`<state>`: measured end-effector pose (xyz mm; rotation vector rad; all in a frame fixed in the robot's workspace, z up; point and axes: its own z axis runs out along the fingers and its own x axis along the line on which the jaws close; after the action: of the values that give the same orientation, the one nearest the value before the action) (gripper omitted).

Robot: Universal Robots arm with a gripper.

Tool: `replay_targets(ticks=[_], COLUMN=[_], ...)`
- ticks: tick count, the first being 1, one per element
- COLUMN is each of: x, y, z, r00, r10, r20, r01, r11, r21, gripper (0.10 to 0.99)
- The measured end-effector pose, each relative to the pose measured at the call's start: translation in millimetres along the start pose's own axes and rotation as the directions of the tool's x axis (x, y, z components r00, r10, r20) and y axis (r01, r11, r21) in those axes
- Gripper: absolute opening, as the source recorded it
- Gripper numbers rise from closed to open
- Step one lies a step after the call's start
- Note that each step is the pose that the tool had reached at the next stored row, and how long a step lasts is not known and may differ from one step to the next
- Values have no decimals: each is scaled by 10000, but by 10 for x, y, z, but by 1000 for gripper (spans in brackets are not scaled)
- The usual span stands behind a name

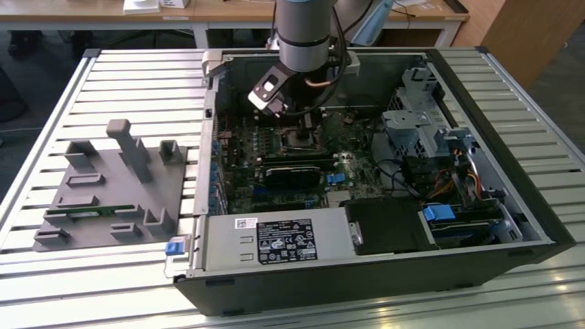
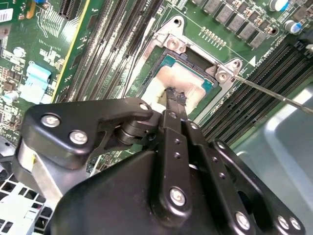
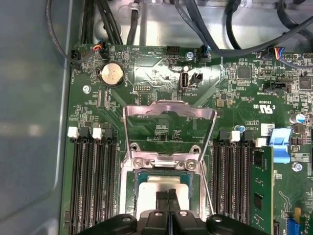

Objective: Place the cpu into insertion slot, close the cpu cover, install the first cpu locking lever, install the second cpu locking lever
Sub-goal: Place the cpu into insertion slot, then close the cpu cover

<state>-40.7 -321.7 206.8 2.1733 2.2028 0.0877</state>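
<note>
My tool (image 3: 168,193), fingers pressed together and holding nothing, hangs over the cpu (image 3: 149,196). The cpu lies flat in the insertion slot (image 3: 128,191), mid-motherboard (image 3: 146,73). The cpu cover (image 3: 168,105) stands open. I judge closing it is in hand, and it calls for pushing its raised bar.

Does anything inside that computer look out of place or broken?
Nothing looks broken. The metal cover stands hinged up off the socket, leaving the chip bare, with the gripper right over it. A thin lever juts out sideways, apparently unlatched.
</note>
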Motion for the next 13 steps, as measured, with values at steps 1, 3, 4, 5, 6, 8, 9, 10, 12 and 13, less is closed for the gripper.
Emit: replay_targets(ticks=[1, 3, 4, 5, 6, 8, 9, 10, 12, 13], x=[0, 0, 0, 1, 1, 0, 0, 0, 0, 1], y=[0, 1, 2, 2, 2, 2, 2, 3, 3, 3], z=[-2, -8, -11, -12, -14, -20, -24, -26, -32, -35], r00=[10000, 10000, 10000, 10000, 10000, 10000, 10000, 10000, 10000, 10000], r10=[0, -1, -1, -1, -1, -1, -1, -1, -1, -1], r20=[-1, -1, -2, -5, -4, 0, -1, -2, -2, -2], r01=[0, 1, 1, 1, 1, 1, 1, 1, 1, 1], r11=[10000, 10000, 10000, 10000, 10000, 10000, 10000, 10000, 10000, 10000], r21=[2, 7, 7, 6, 7, 9, 9, 8, 8, 8], gripper=[106, 106, 106, 106, 106, 106, 106, 106, 106, 106])
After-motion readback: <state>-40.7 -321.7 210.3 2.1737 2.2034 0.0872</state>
